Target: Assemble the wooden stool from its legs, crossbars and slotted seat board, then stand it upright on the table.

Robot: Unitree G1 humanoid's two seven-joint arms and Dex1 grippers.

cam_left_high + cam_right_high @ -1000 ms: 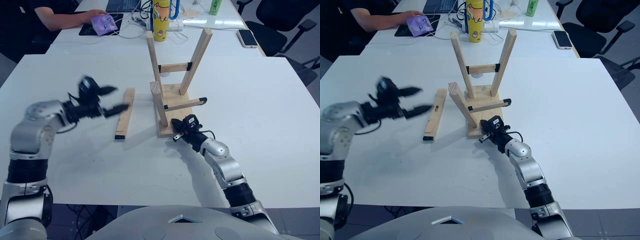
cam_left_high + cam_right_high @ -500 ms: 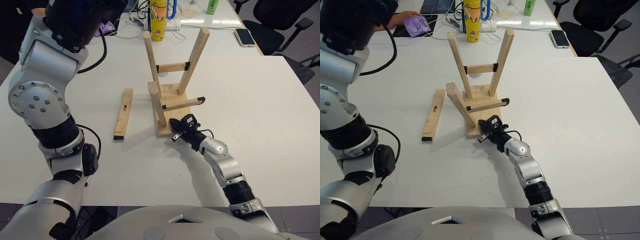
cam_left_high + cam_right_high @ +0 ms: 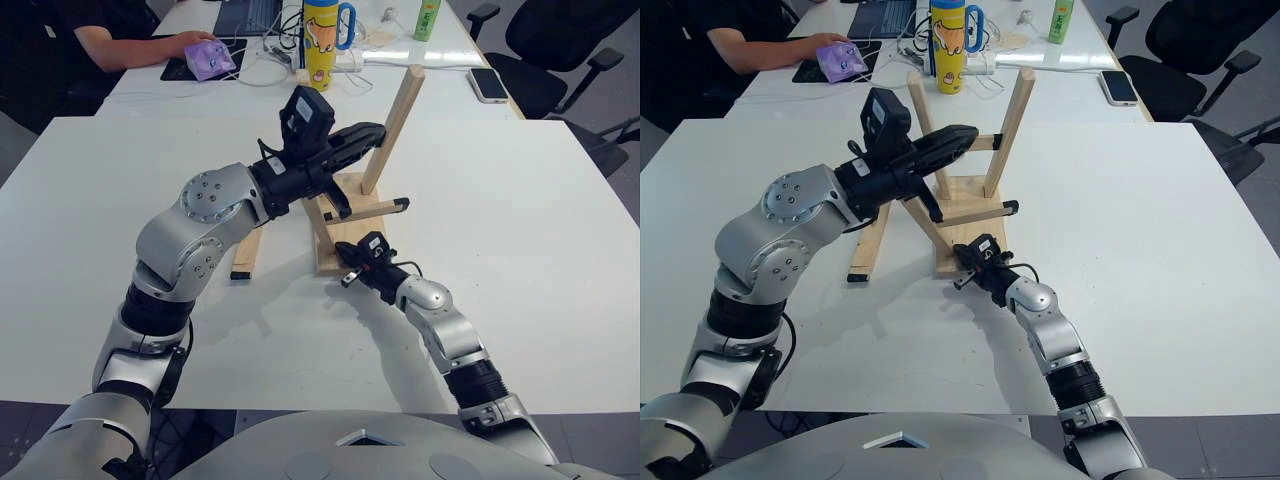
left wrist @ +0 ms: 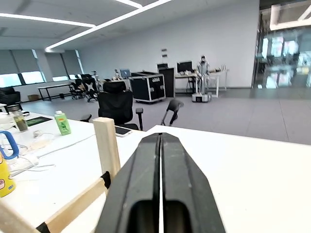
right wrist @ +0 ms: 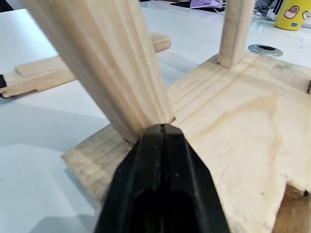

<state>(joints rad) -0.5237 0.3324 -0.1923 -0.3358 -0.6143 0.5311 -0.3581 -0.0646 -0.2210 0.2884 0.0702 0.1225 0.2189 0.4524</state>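
Holds the left arm raised and bent at the elbow across the middle left of the head view, the left gripper (image 3: 378,130) up just beside the tall leg (image 3: 396,118) at upper centre. Presses that gripper's fingers (image 4: 180,194) flat together, with only a hairline seam between them in the left wrist view, and grips nothing. Stretches the right arm up from the lower right edge, low over the table (image 3: 520,230), and sets the right gripper (image 3: 345,255) at the near corner of the seat board (image 3: 340,234). Shuts these fingers (image 5: 141,184) tight too, on nothing, the tip right at the spot where the leaning leg (image 5: 107,63) meets the board.

Shows the stool (image 3: 965,190) upside down in the centre of the frame: seat board flat on the table, legs pointing up, a crossbar (image 3: 368,208) with black ends right of centre, a second crossbar (image 4: 73,209) higher up, running to the tall leg. Shows a loose slotted piece (image 3: 243,252) flat on the table just left of the board, partly hidden by the left forearm, apart from the stool.

Shows, on the farther table (image 3: 200,90) along the top edge, a yellow mug (image 3: 320,45) with a blue handle and a green bottle (image 3: 428,14), both upright — contents of either impossible to tell.
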